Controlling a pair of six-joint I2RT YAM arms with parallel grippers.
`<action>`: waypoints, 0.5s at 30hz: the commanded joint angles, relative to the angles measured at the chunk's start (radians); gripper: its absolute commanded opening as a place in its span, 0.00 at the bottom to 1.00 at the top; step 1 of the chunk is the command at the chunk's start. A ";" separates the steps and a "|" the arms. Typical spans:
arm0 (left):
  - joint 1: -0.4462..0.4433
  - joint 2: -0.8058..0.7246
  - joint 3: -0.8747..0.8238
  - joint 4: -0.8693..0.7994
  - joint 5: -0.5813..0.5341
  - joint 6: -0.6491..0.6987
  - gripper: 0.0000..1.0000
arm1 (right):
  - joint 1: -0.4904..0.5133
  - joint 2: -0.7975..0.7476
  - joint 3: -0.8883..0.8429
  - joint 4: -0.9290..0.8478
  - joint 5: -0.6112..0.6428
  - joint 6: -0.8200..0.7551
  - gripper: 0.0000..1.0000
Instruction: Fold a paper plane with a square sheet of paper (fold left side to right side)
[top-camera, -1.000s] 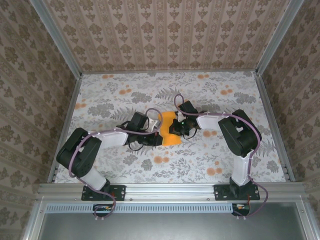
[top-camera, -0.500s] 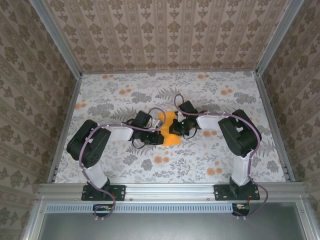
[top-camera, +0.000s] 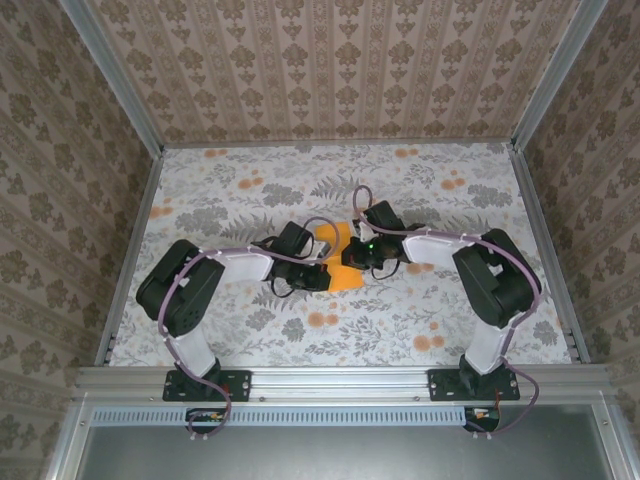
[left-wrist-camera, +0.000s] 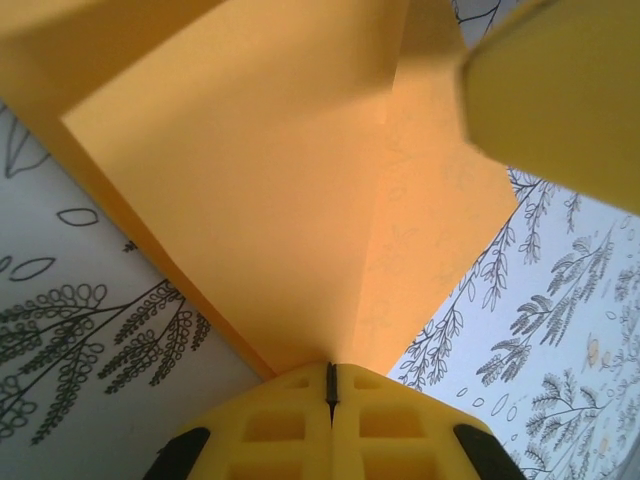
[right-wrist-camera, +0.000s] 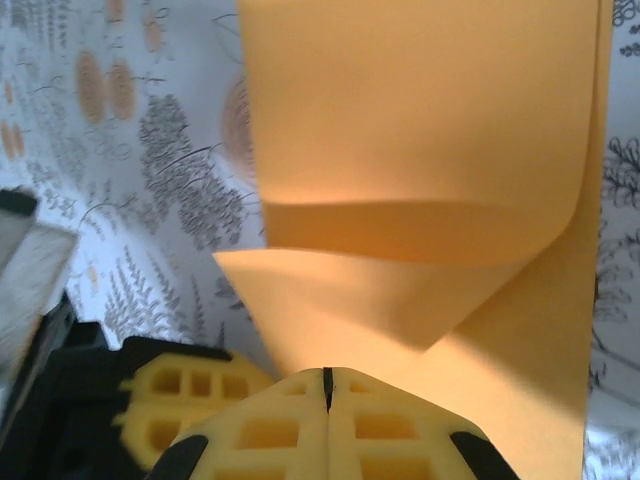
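Observation:
The square sheet of paper (top-camera: 343, 279) is bright orange and lies bent at the table's middle, between my two grippers. My left gripper (top-camera: 323, 273) comes in from the left, and its yellow fingers (left-wrist-camera: 300, 425) are shut on a lower corner of the sheet (left-wrist-camera: 260, 200), which rises from them in a curved flap. My right gripper (top-camera: 353, 257) reaches in from the right. It (right-wrist-camera: 327, 378) is shut on the sheet's edge, and the paper (right-wrist-camera: 420, 130) curls over itself ahead of it. The left gripper's yellow fingers (right-wrist-camera: 170, 395) show beside it, close by.
The table (top-camera: 230, 190) has a grey floral cloth with small orange flower prints. Patterned walls and metal rails close it in at the back and both sides. Both arms' elbows rest low over the near half.
The left gripper has moved down, toward the table. The right arm's elbow has swung outward to the right. Less orange paper shows from above; the sheet is more bent up.

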 joint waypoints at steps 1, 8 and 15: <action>-0.022 0.006 0.002 -0.137 -0.119 0.033 0.02 | 0.015 -0.041 -0.033 -0.005 -0.016 -0.041 0.00; -0.035 0.007 0.014 -0.166 -0.148 0.040 0.02 | 0.049 0.034 0.004 0.012 -0.049 -0.028 0.00; -0.042 0.014 0.029 -0.189 -0.165 0.044 0.01 | 0.060 0.083 0.035 -0.007 -0.031 -0.037 0.00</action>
